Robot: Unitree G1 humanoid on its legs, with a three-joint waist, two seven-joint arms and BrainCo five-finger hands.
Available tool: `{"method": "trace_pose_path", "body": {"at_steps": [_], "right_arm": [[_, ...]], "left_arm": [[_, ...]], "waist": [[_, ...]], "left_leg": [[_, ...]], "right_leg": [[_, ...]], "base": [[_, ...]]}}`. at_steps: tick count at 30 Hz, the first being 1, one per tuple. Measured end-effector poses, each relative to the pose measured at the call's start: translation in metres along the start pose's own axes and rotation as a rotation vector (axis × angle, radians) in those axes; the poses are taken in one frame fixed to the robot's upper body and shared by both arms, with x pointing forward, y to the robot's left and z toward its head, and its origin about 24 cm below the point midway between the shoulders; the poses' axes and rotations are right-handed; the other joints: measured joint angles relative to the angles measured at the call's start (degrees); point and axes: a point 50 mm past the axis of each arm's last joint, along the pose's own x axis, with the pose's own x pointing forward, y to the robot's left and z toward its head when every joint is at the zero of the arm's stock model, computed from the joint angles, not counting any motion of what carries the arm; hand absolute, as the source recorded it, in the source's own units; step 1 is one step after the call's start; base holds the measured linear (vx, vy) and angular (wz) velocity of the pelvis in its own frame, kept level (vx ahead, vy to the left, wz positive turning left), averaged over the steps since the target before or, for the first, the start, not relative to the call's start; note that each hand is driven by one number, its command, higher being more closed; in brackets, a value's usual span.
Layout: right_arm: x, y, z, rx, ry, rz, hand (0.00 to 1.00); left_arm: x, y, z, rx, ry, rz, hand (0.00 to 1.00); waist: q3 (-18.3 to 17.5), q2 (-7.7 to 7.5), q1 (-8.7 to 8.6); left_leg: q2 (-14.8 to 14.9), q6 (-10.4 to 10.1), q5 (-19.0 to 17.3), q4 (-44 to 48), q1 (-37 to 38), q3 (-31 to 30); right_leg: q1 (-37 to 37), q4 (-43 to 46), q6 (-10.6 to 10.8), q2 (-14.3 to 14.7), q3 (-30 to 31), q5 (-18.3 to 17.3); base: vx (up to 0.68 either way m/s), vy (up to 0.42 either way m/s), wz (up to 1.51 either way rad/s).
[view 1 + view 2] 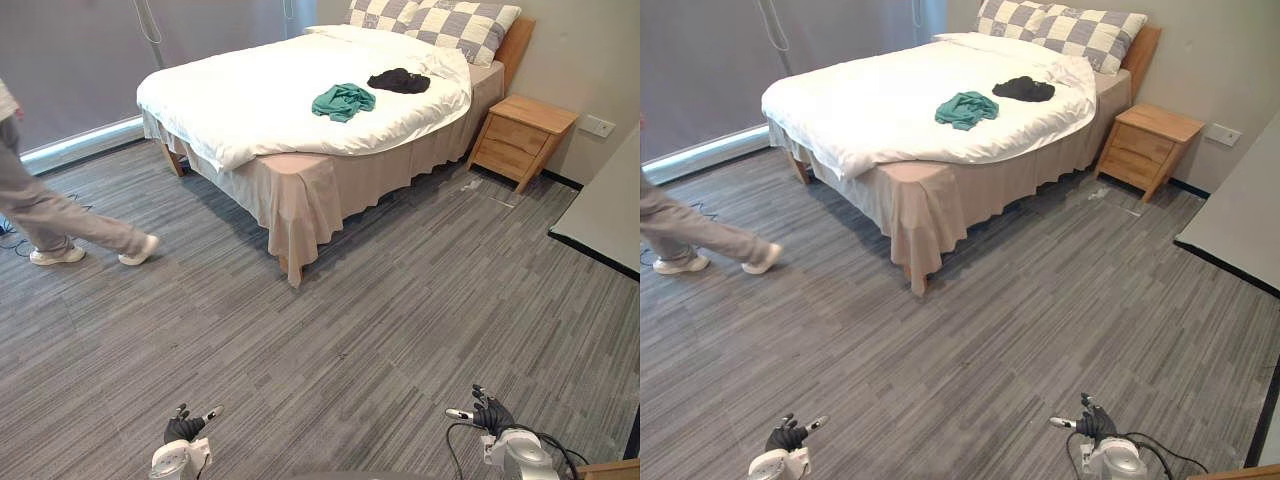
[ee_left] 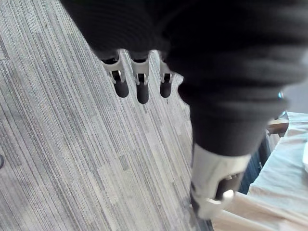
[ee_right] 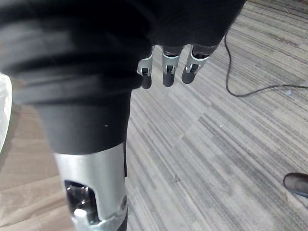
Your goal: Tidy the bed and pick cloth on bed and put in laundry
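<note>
A bed [image 1: 300,185] with a white duvet and beige skirt stands across the room. On the duvet lie a green cloth [image 1: 342,101] and, nearer the pillows, a black cloth [image 1: 399,81]. Two checked pillows [image 1: 440,22] rest against the wooden headboard. My left hand [image 1: 183,430] hangs low over the grey floor at the near left, fingers relaxed and holding nothing. My right hand [image 1: 490,416] hangs at the near right, also open and holding nothing. Both hands are far from the bed.
A wooden nightstand [image 1: 522,137] stands right of the bed. A person [image 1: 50,215] in grey trousers and white shoes walks at the left. A light-coloured surface edge [image 1: 605,215] juts in at the right. Grey carpet stretches between me and the bed.
</note>
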Motion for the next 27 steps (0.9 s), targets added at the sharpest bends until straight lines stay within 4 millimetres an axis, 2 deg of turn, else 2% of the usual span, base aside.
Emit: {"method": "trace_pose_path", "body": {"at_steps": [2,3,4,5,6,7,8,9,10,11,12,14,15,17,18,19,20,21,22,23,24,25,26,27], "right_arm": [[0.001,-0.008,0.005,-0.017,-0.012,-0.017,0.0],[0.001,-0.01,0.008,-0.03,-0.015,-0.02,0.0],[0.002,-0.009,0.01,-0.041,-0.018,-0.013,0.0],[0.005,-0.004,0.014,-0.058,-0.026,0.006,0.0],[0.006,0.001,0.015,-0.06,-0.026,0.018,0.0],[0.006,0.005,0.012,-0.053,-0.02,0.025,0.0],[0.005,0.006,0.008,-0.049,-0.012,0.026,0.0],[0.003,0.006,0.004,-0.046,-0.004,0.024,0.0],[0.002,0.005,0.003,-0.043,-0.008,0.021,0.0],[0.002,0.003,0.003,-0.032,-0.014,0.018,0.0],[0.001,0.002,0.004,-0.019,-0.022,0.02,0.0],[0.0,0.001,0.002,0.006,-0.019,0.025,0.0],[-0.003,0.001,-0.004,0.008,0.002,0.029,0.0],[-0.005,0.002,-0.008,0.007,0.005,0.031,0.0],[-0.006,0.002,-0.008,0.008,0.003,0.029,0.0],[-0.007,-0.002,-0.002,0.002,-0.028,0.025,0.0],[-0.006,-0.002,0.002,-0.001,-0.041,0.028,0.0],[-0.004,-0.002,0.009,-0.006,-0.059,0.037,0.0],[-0.001,0.0,0.018,-0.019,-0.091,0.051,0.0],[-0.001,0.001,0.022,-0.027,-0.107,0.056,0.0],[0.0,0.002,0.025,-0.033,-0.117,0.062,0.0],[0.004,0.009,0.029,-0.044,-0.124,0.088,0.0],[0.005,0.012,0.027,-0.059,-0.111,0.103,0.0],[0.004,0.014,0.018,-0.082,-0.082,0.125,0.0]], "left_arm": [[0.001,-0.002,0.002,0.018,-0.007,-0.005,0.0],[0.002,-0.005,0.007,0.041,-0.019,-0.014,0.0],[0.004,-0.007,0.011,0.062,-0.025,-0.019,0.0],[0.007,-0.006,0.021,0.096,-0.049,-0.021,0.0],[0.01,-0.003,0.03,0.114,-0.069,-0.014,0.0],[0.011,0.002,0.036,0.123,-0.082,0.0,0.0],[0.012,0.007,0.038,0.129,-0.088,0.013,0.0],[0.011,0.016,0.034,0.137,-0.076,0.029,0.0],[0.01,0.021,0.031,0.137,-0.07,0.037,0.0],[0.009,0.025,0.029,0.141,-0.064,0.039,0.0],[0.009,0.028,0.029,0.144,-0.064,0.036,0.0],[0.01,0.032,0.032,0.159,-0.07,0.029,0.0],[0.009,0.033,0.03,0.16,-0.066,0.024,0.0],[0.006,0.037,0.024,0.167,-0.061,0.027,0.0],[0.005,0.036,0.022,0.157,-0.063,0.028,0.0],[0.003,0.025,0.015,0.112,-0.058,0.012,0.0],[0.001,0.025,0.009,0.095,-0.047,0.014,0.0],[0.0,0.016,0.005,0.055,-0.049,-0.004,0.0],[-0.002,0.005,0.0,0.033,-0.044,-0.024,0.0],[-0.004,0.002,-0.004,0.025,-0.041,-0.03,0.0],[-0.005,-0.001,-0.006,0.016,-0.042,-0.037,0.0],[-0.005,-0.003,-0.005,0.012,-0.057,-0.045,0.0],[-0.005,-0.003,-0.003,0.009,-0.063,-0.046,0.0],[-0.005,-0.002,-0.003,-0.008,-0.07,-0.043,0.0]], "waist": [[1.7,-0.38,0.01],[3.0,-0.82,-0.23],[3.9,-1.2,-0.29],[6.0,-1.68,-0.48],[8.8,-2.41,-0.69],[10.4,-2.86,-0.76],[11.3,-3.07,-0.75],[11.5,-3.25,-0.76],[11.5,-3.3,-0.76],[11.5,-3.28,-0.76],[11.5,-3.44,-0.78],[11.5,-4.59,-1.12],[11.6,-5.11,-1.03],[11.2,-5.39,-1.04],[10.5,-5.04,-0.97],[7.6,-1.46,-1.94],[6.5,-1.42,-2.16],[6.4,-0.54,-1.94],[5.6,1.26,-0.75],[5.7,1.67,-0.2],[6.1,1.21,0.34],[6.6,0.77,0.4],[6.9,0.8,0.47],[7.6,-0.22,0.96]], "left_leg": [[-0.7,1.1,-1.3,0.6,0.0,-0.9],[-0.6,1.6,-2.5,2.3,-0.4,-1.6],[-0.5,1.9,-3.1,4.5,-1.4,-1.7],[0.2,2.3,-4.6,9.1,-2.9,-2.1],[1.3,2.6,-6.0,12.3,-3.0,-2.5],[2.4,2.6,-6.8,13.8,-2.7,-2.6],[2.7,2.5,-6.9,14.1,-1.7,-2.7],[3.6,1.7,-7.4,13.6,-0.9,-2.7],[4.4,1.3,-7.6,13.6,-0.5,-2.7],[5.2,0.2,-7.5,12.7,0.2,-2.6],[5.5,-0.6,-7.6,12.1,0.6,-2.5],[5.6,-2.4,-8.3,11.9,2.2,-1.8],[5.8,-4.1,-9.3,12.1,4.4,-1.1],[6.2,-6.2,-11.1,12.2,7.5,-0.3],[7.3,-7.6,-12.3,12.5,9.3,0.5],[10.6,-1.9,-13.9,10.9,9.8,1.2],[10.5,2.9,-13.2,11.8,10.2,0.5],[13.5,9.0,-8.7,22.3,6.7,-1.5],[18.3,10.2,1.8,35.8,0.0,-6.1],[18.8,7.9,4.9,41.4,-3.4,-10.4],[18.3,3.9,4.3,46.5,-6.6,-14.1],[15.6,-1.3,0.1,57.2,-14.3,-18.8],[14.0,-2.1,-1.9,59.8,-17.1,-19.2],[12.2,-0.9,-4.1,58.6,-19.4,-16.4]], "right_leg": [[-3.7,9.3,1.0,-1.5,0.2,-4.9],[-8.2,19.4,1.8,-3.0,0.7,-7.4],[-11.6,26.5,2.7,-4.2,1.2,-8.0],[-16.8,36.9,4.3,-6.1,1.9,-7.0],[-19.5,43.5,7.0,-7.1,2.4,-5.2],[-20.1,46.6,7.8,-7.4,2.2,-4.6],[-20.0,47.3,7.4,-7.8,1.7,-6.3],[-19.7,44.0,7.9,-7.5,1.5,-8.3],[-19.6,39.8,7.9,-7.0,1.5,-8.6],[-19.6,30.9,7.5,-6.2,1.6,-7.0],[-19.7,23.0,7.4,-6.1,1.6,-3.8],[-19.9,10.2,6.7,-7.2,1.9,2.8],[-19.9,8.0,6.0,-8.4,1.9,3.7],[-19.9,9.6,4.9,-9.9,1.0,3.6],[-21.1,13.2,2.9,-10.5,-0.6,5.3],[-25.3,23.3,-0.7,-9.0,-4.4,5.5],[-26.0,25.5,-2.3,-8.5,-4.8,3.0],[-26.1,27.3,-3.2,-6.2,-4.8,-1.3],[-23.6,23.2,-3.3,-2.6,-4.3,-2.5],[-21.7,20.8,-3.4,-1.1,-3.9,-2.6],[-20.2,18.9,-3.5,-0.1,-3.0,-2.6],[-15.4,14.9,-3.9,1.6,-0.6,-2.6],[-12.3,12.6,-4.2,2.1,0.2,-2.5],[-6.2,9.2,-4.6,3.0,0.9,-2.4]], "base": [[0.0,0.037,-0.02],[-0.02,0.036,0.0],[-0.05,0.019,0.08],[-0.06,0.005,0.2],[-0.08,0.001,0.24],[-0.02,0.004,0.14],[0.0,0.0,0.0],[0.06,-0.001,-0.1],[0.08,-0.037,-0.15],[0.13,-0.075,-0.13],[0.14,-0.092,-0.07],[0.2,-0.184,-0.02],[0.22,-0.236,-0.11],[0.24,-0.248,-0.19],[0.52,-0.423,-0.16],[0.55,-0.429,-0.07],[0.63,-0.447,-0.25],[0.68,-0.481,-0.72],[0.56,-0.406,-0.97],[0.56,-0.346,-0.89],[0.47,-0.193,-0.74],[0.7,-0.263,-0.66],[0.71,-0.236,-0.78],[0.61,-0.191,-0.6]]}}
